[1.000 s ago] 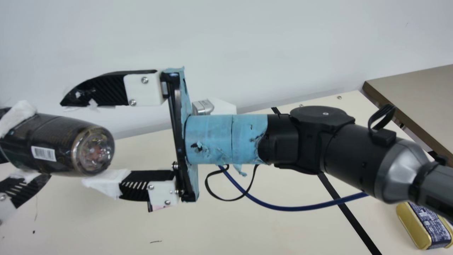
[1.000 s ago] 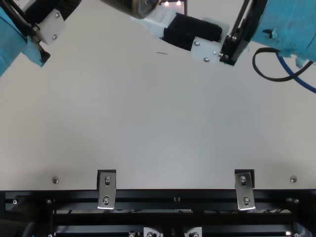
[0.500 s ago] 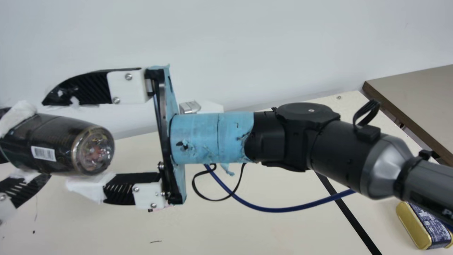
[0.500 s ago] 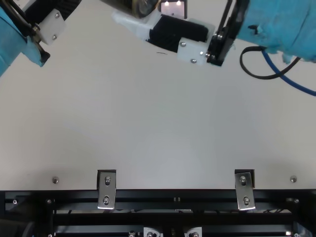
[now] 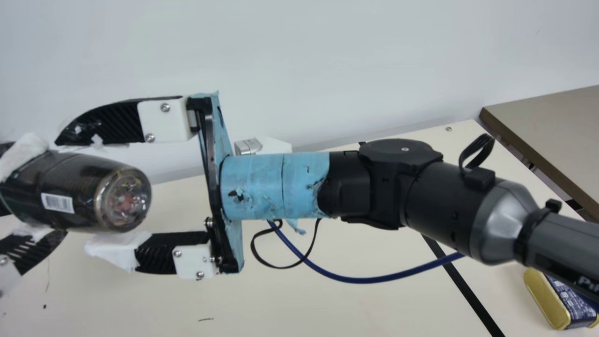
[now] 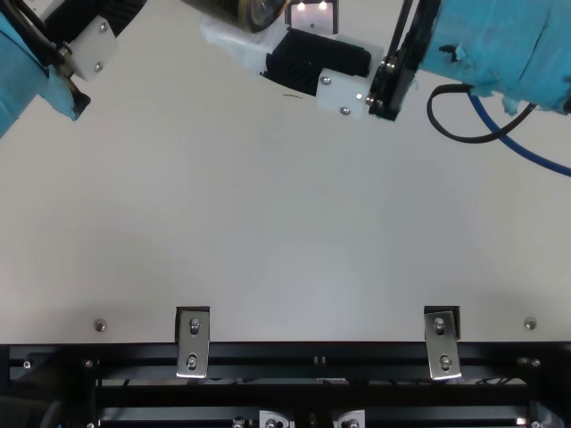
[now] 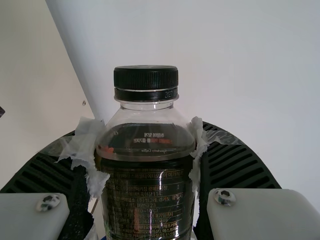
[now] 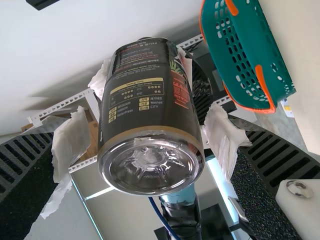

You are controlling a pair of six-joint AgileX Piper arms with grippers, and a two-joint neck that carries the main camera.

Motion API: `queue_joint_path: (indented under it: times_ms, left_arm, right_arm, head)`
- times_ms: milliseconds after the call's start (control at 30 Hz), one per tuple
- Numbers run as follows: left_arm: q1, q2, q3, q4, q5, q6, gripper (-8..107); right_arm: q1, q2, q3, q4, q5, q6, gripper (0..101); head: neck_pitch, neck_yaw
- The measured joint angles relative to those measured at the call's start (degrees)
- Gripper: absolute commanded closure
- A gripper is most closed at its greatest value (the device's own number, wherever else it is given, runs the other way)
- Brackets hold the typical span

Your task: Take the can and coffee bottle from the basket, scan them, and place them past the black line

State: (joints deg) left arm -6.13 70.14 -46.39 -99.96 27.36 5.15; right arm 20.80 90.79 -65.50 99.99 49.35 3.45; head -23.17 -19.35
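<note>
In the main view, the coffee bottle (image 5: pixel 77 192) hangs in the air above the table (image 5: pixel 346 309), its dark body wrapped in black with gold print and a white barcode patch (image 5: pixel 57 203). The left wrist view gives it a clear shoulder and a ribbed dark cap (image 7: pixel 146 80); the right wrist view, a tan band around the foot and a clear base (image 8: pixel 150 162) moulded in petal-like ridges. Its long axis runs nearly level across the main view, the base aimed right, dipping slightly and turned partly to the camera, the cap end pointing left. The left gripper (image 5: pixel 35 194) pinches the body between its taped fingers. The right gripper (image 5: pixel 74 195) is spread wide, one finger to either side of the bottle's base end; whether either touches it, I cannot tell. Farther off, past the black line (image 5: pixel 475 299), the can (image 5: pixel 545 299) rests on the table, boxy, rounded at the corners, gold at the face and blue on its printed side, its long edge slanting roughly along the line. In the right wrist view, a teal basket (image 8: pixel 240 55) with orange handles stands beyond the bottle.
</note>
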Motion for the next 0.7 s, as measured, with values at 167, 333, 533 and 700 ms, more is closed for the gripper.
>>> queue_joint_path:
  times_ms: [167, 333, 533, 700]
  left_arm:
    - [0.00, 0.00, 0.00, 0.00, 0.00, 0.00, 89]
    - [0.00, 0.00, 0.00, 0.00, 0.00, 0.00, 89]
    - [0.00, 0.00, 0.00, 0.00, 0.00, 0.00, 89]
    - [0.00, 0.00, 0.00, 0.00, 0.00, 0.00, 89]
  right_arm:
    - [0.00, 0.00, 0.00, 0.00, 0.00, 0.00, 0]
    - [0.00, 0.00, 0.00, 0.00, 0.00, 0.00, 0]
    - [0.00, 0.00, 0.00, 0.00, 0.00, 0.00, 0]
    - [0.00, 0.00, 0.00, 0.00, 0.00, 0.00, 0]
  head:
    - [0.00, 0.00]
    - [0.00, 0.00]
    - [0.29, 0.00]
    - [0.00, 0.00]
